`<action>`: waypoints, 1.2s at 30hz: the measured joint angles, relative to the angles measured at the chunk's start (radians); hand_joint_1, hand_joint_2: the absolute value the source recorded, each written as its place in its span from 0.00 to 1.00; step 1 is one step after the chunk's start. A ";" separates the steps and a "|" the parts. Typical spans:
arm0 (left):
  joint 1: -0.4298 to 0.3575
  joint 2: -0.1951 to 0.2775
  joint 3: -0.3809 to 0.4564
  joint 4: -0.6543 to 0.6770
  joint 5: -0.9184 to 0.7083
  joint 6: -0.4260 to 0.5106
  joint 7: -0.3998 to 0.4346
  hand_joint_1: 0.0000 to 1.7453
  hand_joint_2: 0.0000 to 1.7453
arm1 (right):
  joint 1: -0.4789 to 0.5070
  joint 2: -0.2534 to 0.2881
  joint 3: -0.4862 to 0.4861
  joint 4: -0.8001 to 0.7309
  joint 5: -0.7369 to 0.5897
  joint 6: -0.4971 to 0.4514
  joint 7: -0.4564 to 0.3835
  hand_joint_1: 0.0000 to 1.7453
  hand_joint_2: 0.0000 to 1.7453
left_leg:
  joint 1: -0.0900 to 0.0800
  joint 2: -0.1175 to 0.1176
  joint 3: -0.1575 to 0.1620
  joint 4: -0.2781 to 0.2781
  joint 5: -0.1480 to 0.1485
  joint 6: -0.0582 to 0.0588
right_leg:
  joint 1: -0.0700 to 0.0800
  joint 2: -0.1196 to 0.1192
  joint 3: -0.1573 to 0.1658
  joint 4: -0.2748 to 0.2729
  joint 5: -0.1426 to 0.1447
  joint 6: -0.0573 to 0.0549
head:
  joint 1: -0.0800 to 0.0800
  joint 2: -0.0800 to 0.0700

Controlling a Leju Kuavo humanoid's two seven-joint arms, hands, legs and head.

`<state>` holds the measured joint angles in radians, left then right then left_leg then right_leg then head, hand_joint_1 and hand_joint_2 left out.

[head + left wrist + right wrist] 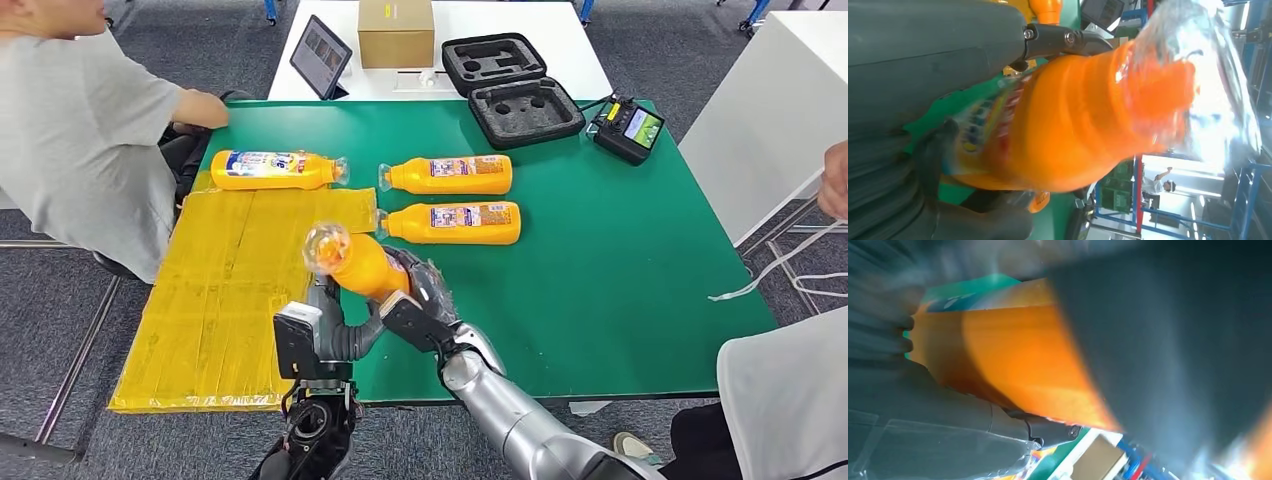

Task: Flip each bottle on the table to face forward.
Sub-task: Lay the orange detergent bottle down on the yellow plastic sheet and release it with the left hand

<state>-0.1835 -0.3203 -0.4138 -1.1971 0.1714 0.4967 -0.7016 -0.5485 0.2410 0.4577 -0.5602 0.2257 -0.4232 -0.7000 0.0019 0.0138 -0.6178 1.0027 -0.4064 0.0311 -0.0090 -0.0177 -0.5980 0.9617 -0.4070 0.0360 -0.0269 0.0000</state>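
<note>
An orange bottle (358, 262) with a clear-wrapped cap (326, 245) is lifted off the green table (620, 260), tilted with the cap toward the left. My left hand (326, 298) grips it from below near the neck, and my right hand (422, 290) holds its base end. Up close, the left wrist view has the bottle (1083, 115) inside my fingers (1063, 40), and the right wrist view has its orange body (1013, 360). Three more orange bottles lie on their sides: one (272, 170) at the mat's far edge, two (450, 175) (455, 222) mid-table.
A yellow mat (230, 290) covers the table's left part. A black foam case (510, 85), a cardboard box (396, 32), a tablet (320, 55) and a black device (627, 128) stand at the back. One person (80, 130) sits at left, another (790, 400) at right.
</note>
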 joint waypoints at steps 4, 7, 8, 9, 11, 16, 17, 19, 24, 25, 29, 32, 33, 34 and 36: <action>-0.010 -0.002 0.008 0.000 0.027 0.006 -0.001 0.00 1.00 | 0.009 0.011 0.032 0.000 -0.001 0.003 0.000 1.00 1.00 | 0.000 0.000 0.000 0.000 0.000 0.000 | 0.000 0.000 0.000 0.000 0.000 0.000 | 0.000 0.000; -0.015 -0.004 0.009 0.000 0.038 0.029 -0.001 0.00 1.00 | 0.014 0.016 0.057 -0.002 -0.016 0.003 0.002 1.00 1.00 | 0.000 0.000 0.000 0.000 0.000 0.000 | 0.000 0.000 0.000 0.000 0.000 0.000 | 0.000 0.000; -0.016 -0.004 0.009 0.000 0.043 0.033 -0.001 0.00 1.00 | 0.016 0.017 0.065 -0.003 -0.022 0.003 0.002 1.00 1.00 | 0.000 0.000 0.000 0.000 0.000 0.000 | 0.000 0.000 0.000 0.000 0.000 0.000 | 0.000 0.000; -0.017 -0.005 0.009 0.000 0.047 0.036 -0.001 0.00 1.00 | 0.018 0.019 0.072 -0.004 -0.027 0.003 0.002 1.00 1.00 | 0.000 0.000 0.000 0.000 0.000 0.000 | 0.000 0.000 0.000 0.000 0.000 0.000 | 0.000 0.000; -0.017 -0.005 0.009 0.000 0.053 0.041 -0.001 0.00 1.00 | 0.022 0.020 0.082 -0.005 -0.038 0.004 0.002 1.00 1.00 | 0.000 0.000 0.000 0.000 0.000 0.000 | 0.000 0.000 0.000 0.000 0.000 0.000 | 0.000 0.000; -0.017 -0.005 0.009 0.000 0.056 0.052 -0.001 0.00 1.00 | 0.026 0.022 0.095 -0.006 -0.050 0.011 0.003 1.00 1.00 | 0.000 0.000 0.000 0.000 0.000 0.000 | 0.000 0.000 0.000 0.000 0.000 0.000 | 0.000 0.000; -0.017 -0.005 0.009 0.000 0.056 0.052 -0.002 0.00 1.00 | 0.027 0.022 0.097 -0.006 -0.052 0.011 0.003 1.00 1.00 | 0.000 0.000 0.000 0.000 0.000 0.000 | 0.000 0.000 0.000 0.000 0.000 0.000 | 0.000 0.000; -0.017 -0.005 0.008 0.000 0.056 0.053 -0.002 0.00 1.00 | 0.027 0.022 0.099 -0.006 -0.054 0.012 0.003 1.00 1.00 | 0.000 0.000 0.000 0.000 0.000 0.000 | 0.000 0.000 0.000 0.000 0.000 0.000 | 0.000 0.000; -0.017 -0.005 0.008 0.000 0.056 0.054 -0.002 0.00 1.00 | 0.027 0.022 0.103 -0.006 -0.059 0.012 0.004 1.00 1.00 | 0.000 0.000 0.000 0.000 0.000 0.000 | 0.000 0.000 0.000 0.000 0.000 0.000 | 0.000 0.000; -0.017 -0.005 0.008 0.000 0.056 0.054 -0.002 0.00 1.00 | 0.027 0.022 0.103 -0.006 -0.060 0.012 0.004 1.00 1.00 | 0.000 0.000 0.000 0.000 0.000 0.000 | 0.000 0.000 0.000 0.000 0.000 0.000 | 0.000 0.000; -0.017 -0.005 0.008 0.000 0.055 0.055 -0.001 0.40 1.00 | 0.027 0.022 0.103 -0.006 -0.073 0.021 0.003 1.00 1.00 | 0.000 0.000 0.000 0.000 0.000 0.000 | 0.000 0.000 0.000 0.000 0.000 0.000 | 0.000 0.000; -0.017 -0.005 0.005 0.000 0.046 0.063 -0.001 0.96 1.00 | 0.026 0.022 0.102 -0.006 -0.099 0.047 0.003 1.00 1.00 | 0.000 0.000 0.000 0.000 0.000 0.000 | 0.000 0.000 0.000 0.000 0.000 0.000 | 0.000 0.000; -0.017 -0.005 0.005 0.000 0.042 0.065 -0.001 1.00 1.00 | 0.026 0.022 0.102 -0.006 -0.109 0.057 0.003 1.00 1.00 | 0.000 0.000 0.000 0.000 0.000 0.000 | 0.000 0.000 0.000 0.000 0.000 0.000 | 0.000 0.000; -0.017 -0.005 0.005 0.000 0.037 0.067 -0.001 1.00 1.00 | 0.026 0.021 0.101 -0.006 -0.117 0.067 0.003 1.00 1.00 | 0.000 0.000 0.000 0.000 0.000 0.000 | 0.000 0.000 0.000 0.000 0.000 0.000 | 0.000 0.000; -0.017 -0.005 0.005 0.000 0.029 0.068 -0.001 1.00 1.00 | 0.026 0.021 0.099 -0.006 -0.126 0.079 0.003 1.00 1.00 | 0.000 0.000 0.000 0.000 0.000 0.000 | 0.000 0.000 0.000 0.000 0.000 0.000 | 0.000 0.000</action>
<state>-0.2008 -0.3258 -0.4090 -1.1967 0.2009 0.5643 -0.7031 -0.5222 0.2622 0.5566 -0.5661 0.1002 -0.3445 -0.6974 0.0018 0.0138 -0.6178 1.0028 -0.4064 0.0311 -0.0091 -0.0177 -0.5982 0.9617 -0.4071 0.0360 -0.0268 0.0000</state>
